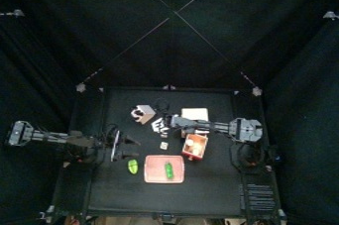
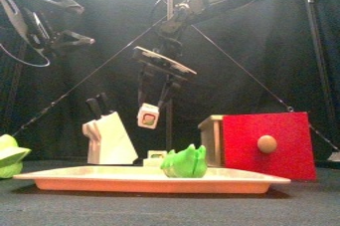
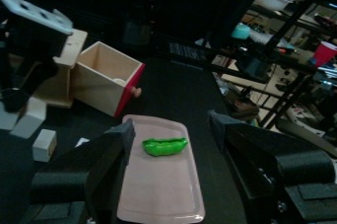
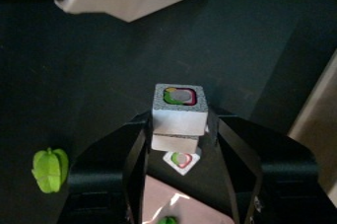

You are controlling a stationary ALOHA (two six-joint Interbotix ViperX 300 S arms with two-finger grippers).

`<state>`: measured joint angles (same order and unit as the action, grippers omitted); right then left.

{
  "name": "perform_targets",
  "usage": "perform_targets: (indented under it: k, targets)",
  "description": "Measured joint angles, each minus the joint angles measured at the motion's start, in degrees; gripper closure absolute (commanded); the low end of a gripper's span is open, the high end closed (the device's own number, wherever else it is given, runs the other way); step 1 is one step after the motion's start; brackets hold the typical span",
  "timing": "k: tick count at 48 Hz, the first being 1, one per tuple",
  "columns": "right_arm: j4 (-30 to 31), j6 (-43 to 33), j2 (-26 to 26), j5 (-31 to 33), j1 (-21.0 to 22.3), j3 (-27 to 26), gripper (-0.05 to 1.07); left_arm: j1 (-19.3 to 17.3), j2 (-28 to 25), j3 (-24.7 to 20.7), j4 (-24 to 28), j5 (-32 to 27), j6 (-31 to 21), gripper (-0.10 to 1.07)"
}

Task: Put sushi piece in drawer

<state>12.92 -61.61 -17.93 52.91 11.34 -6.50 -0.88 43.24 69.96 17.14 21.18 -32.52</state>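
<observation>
The small white sushi piece with a green-and-red centre (image 4: 180, 110) sits pinched between the two black jaws of my right hand (image 4: 180, 129), its patterned end pointing away from my wrist. From the front it hangs in the air (image 2: 150, 116), tilted, well above the black surface (image 1: 119, 194) and touching nothing but my jaws. My right hand (image 2: 162, 76) reaches in from my right side and holds the piece over the middle of the surface.

The small orange-brown rectangular drawer with a red front and round wooden knob (image 2: 261, 144) stands to the right of the piece in the front view, lower than it and apart from it. From above the drawer (image 1: 196, 146) lies just beside my right hand (image 1: 179, 123), toward the front edge. My left wrist view shows the drawer (image 3: 108, 75) open on one side with its pale inside showing and a round white thing in it.

In front of the drawer lies the flat pink-red tray (image 2: 80, 179) with a green thing (image 2: 186, 160) on it. A white block holding dark handles (image 2: 109, 138) stands behind the tray, left of the hanging piece. A second green thing (image 2: 10, 156) lies at the far left.

My left hand (image 1: 122, 142) rests near the left side of the surface, its jaws spread wide on either side of the tray in its wrist view (image 3: 158, 208)
</observation>
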Motion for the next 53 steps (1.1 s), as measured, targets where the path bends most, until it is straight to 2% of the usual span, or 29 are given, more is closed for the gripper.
perform_targets:
  k: [17,30,41,53]
  targets:
    - [0.26,-1.05,7.73,0.00,-4.48,8.00,0.30,-0.09,0.00,0.09,-0.09,0.00,0.00,0.03]
    - [2.90,-5.71,13.71,-2.02,-8.96,13.71,0.30,-0.09,0.00,0.09,-0.09,0.00,0.00,0.03]
    - [11.34,-14.68,19.07,-1.85,-13.62,17.40,0.30,-0.18,0.00,0.18,-0.09,0.00,0.00,0.03]
    - [20.48,-27.16,25.93,-1.41,-16.44,26.02,0.30,-0.26,0.00,0.18,-0.09,0.00,0.00,0.03]
